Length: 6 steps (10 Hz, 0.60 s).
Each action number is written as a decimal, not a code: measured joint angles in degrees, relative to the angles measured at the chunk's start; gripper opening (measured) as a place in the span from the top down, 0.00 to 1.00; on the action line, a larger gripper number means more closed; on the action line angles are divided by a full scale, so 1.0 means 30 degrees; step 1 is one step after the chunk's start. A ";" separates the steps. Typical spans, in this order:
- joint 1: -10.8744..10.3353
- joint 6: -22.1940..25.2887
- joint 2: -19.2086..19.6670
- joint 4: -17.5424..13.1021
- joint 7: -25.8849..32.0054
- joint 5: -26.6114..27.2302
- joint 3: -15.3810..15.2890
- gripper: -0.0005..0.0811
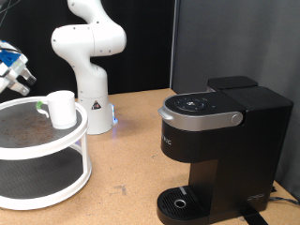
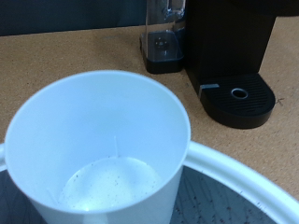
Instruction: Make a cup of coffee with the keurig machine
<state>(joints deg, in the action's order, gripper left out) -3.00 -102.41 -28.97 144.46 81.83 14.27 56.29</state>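
Observation:
The cup [image 1: 62, 108] is a small white mug standing upright on the top tier of a round white shelf [image 1: 42, 150] at the exterior view's left. It fills the wrist view [image 2: 103, 140], seen from above, and its inside looks empty. The gripper [image 1: 19, 80], with blue parts, hangs at the exterior view's left edge, just up and left of the cup and apart from it. Its fingers do not show in the wrist view. The black keurig machine [image 1: 220, 141] stands at the exterior view's right with its silver lid handle down. Its round drip base [image 2: 238, 96] is bare.
A white robot arm [image 1: 89, 47] stands on its base at the back of the wooden table [image 1: 131, 159]. The two-tier shelf has a dark mesh floor [image 2: 215, 201]. A small dark and clear object [image 2: 163, 42] stands beside the keurig in the wrist view.

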 joint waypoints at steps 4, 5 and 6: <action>-0.0014 -0.1608 0.0591 0.1392 0.0354 -0.0001 0.0031 0.05; -0.0013 -0.2019 0.0590 0.1718 0.0506 0.0001 0.0051 0.01; -0.0013 -0.2333 0.0589 0.1962 0.0575 0.0016 0.0057 0.01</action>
<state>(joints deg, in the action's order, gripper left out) -3.04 -109.41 -27.20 150.34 83.56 14.31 56.46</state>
